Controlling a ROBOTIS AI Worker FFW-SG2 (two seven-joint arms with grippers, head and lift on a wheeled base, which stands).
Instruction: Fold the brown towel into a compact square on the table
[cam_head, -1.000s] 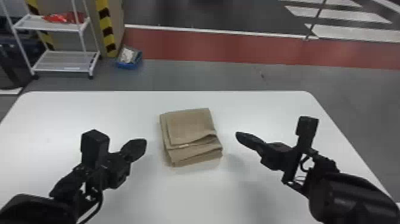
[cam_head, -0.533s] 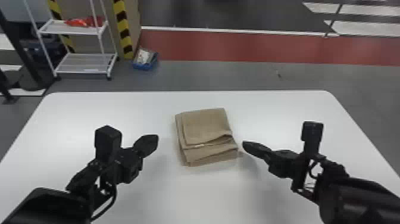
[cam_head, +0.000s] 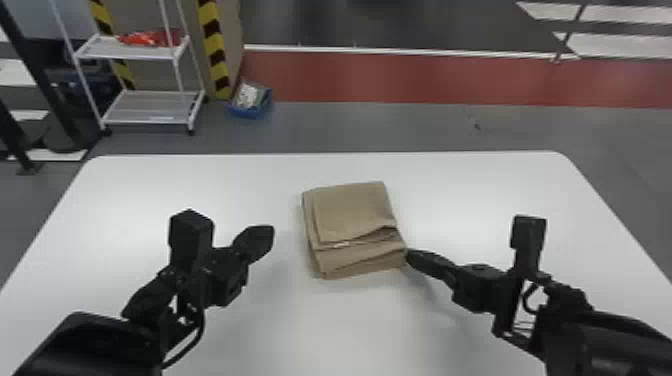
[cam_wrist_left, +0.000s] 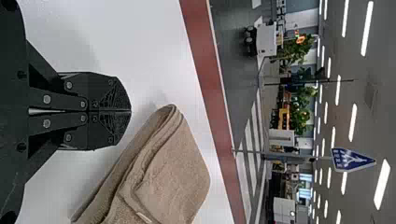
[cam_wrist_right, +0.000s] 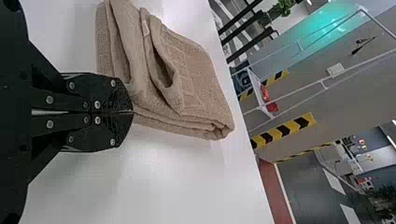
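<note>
The brown towel (cam_head: 352, 215) lies folded in a layered, roughly square stack on the white table (cam_head: 200, 185), its near edge showing loose layers. Left of it, apart from the towel, is my left gripper (cam_head: 270, 235). My right gripper (cam_head: 411, 256) has its tip at the towel's near right corner. In the left wrist view my left gripper (cam_wrist_left: 130, 111) is shut with nothing between its fingers, the towel (cam_wrist_left: 173, 177) beyond it. The right wrist view has my right gripper (cam_wrist_right: 132, 112) shut, its tip against the side of the towel (cam_wrist_right: 196, 79); whether they touch is hard to tell.
Beyond the table's far edge stand a white shelf cart (cam_head: 145, 107) with red items on it and a blue bin (cam_head: 250, 102) on the floor. Bare tabletop surrounds the towel.
My right gripper has moved left to the towel's near right corner. The head view has shifted, so table and towel appear farther right. The towel's folds look the same.
</note>
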